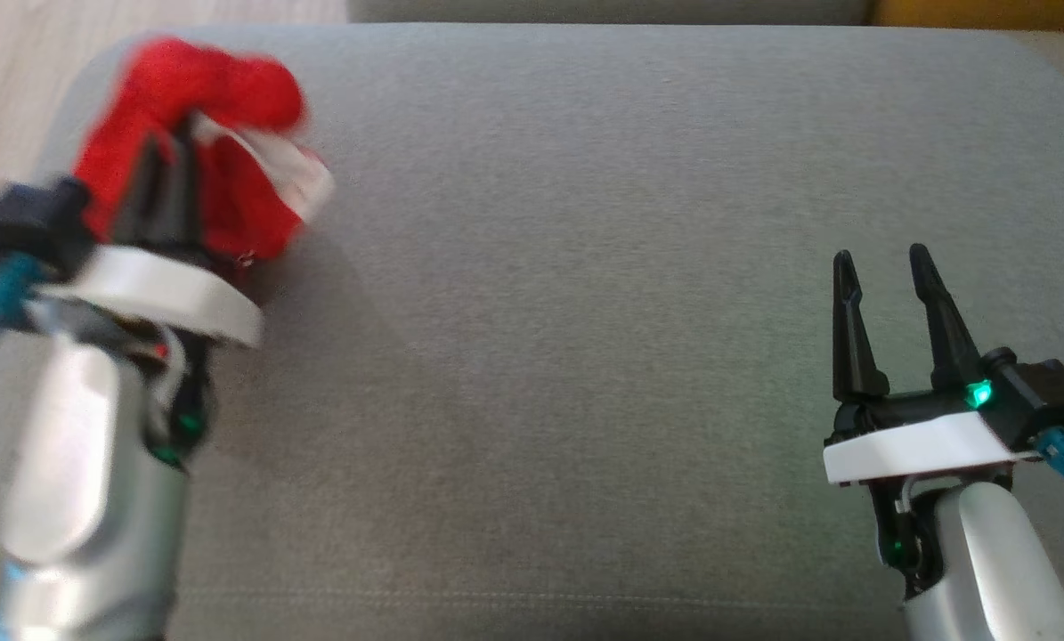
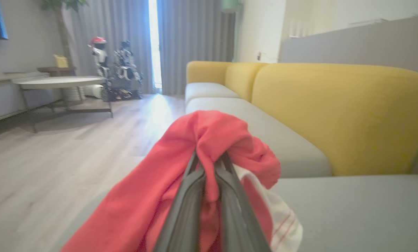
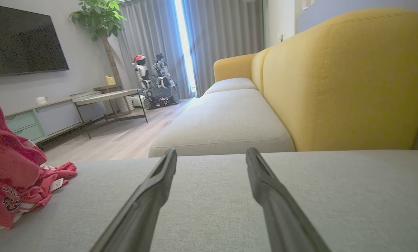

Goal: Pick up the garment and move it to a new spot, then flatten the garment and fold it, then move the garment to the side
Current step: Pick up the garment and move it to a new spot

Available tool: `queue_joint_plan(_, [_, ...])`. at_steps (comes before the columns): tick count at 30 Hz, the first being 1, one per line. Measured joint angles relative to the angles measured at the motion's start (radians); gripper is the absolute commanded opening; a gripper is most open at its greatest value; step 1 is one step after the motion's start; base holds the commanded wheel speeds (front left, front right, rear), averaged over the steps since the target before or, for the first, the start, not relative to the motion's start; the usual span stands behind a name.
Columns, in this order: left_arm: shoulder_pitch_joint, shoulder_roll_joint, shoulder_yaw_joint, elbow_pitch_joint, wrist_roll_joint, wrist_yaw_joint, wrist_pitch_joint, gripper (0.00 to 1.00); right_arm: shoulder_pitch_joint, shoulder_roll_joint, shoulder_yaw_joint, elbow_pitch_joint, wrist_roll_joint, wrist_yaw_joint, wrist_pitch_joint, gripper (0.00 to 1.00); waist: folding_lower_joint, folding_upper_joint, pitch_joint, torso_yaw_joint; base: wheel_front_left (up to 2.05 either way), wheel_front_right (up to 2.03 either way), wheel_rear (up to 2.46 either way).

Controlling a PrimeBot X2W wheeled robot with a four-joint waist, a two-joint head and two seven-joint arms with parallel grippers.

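Clearly, in the head view, the left gripper (image 1: 174,142) has its two dark fingers pinched together on the red-and-white garment (image 1: 202,85). The garment is bunched over and just beyond the fingertips, above the far left corner of the grey seat cushion (image 1: 585,267). It is gathered in a clump rather than spread out, which fits the first step, carrying it to a new spot. Arm and cloth are blurred, so I judge them to be in motion. The right gripper (image 1: 881,258) stands with fingers apart and empty over bare cushion, well apart from the garment. It is probably kept clear until flattening needs a second hand.

From the left wrist view, the left gripper (image 2: 210,155) is closed with a fold of the garment (image 2: 202,129) nipped between the fingers. The rest drapes down both sides, and a white striped part hangs to the right of them. Ahead of the fingertips runs the yellow backrest (image 2: 334,112), and to their left is the wooden floor (image 2: 55,157). A pinch near the middle of the heap explains why the cloth hangs unevenly.

From the right wrist view, the right gripper (image 3: 211,152) is wide open with nothing between its fingers and cushion (image 3: 212,210) beneath it. The garment (image 3: 9,175) hangs far to its left, and a lower edge trails on the cushion, so I judge the lift only partly done.
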Motion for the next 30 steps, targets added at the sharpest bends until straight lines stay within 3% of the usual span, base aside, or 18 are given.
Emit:
queue_joint_plan(12, [0.088,-0.099,-0.162,-0.070,0.000,-0.013,0.061,0.00,0.003,0.000,0.014,0.008,0.020,0.000,-0.014,1.00,0.0000,0.0000,0.015,-0.128,0.00,0.00,0.00])
queue_joint_plan(30, [-0.106,-0.162,-0.329,0.098,0.003,-0.055,0.060,0.00,-0.028,0.000,0.044,0.017,0.070,0.000,-0.040,1.00,0.0000,-0.0001,0.113,-0.371,0.00,0.00,0.00])
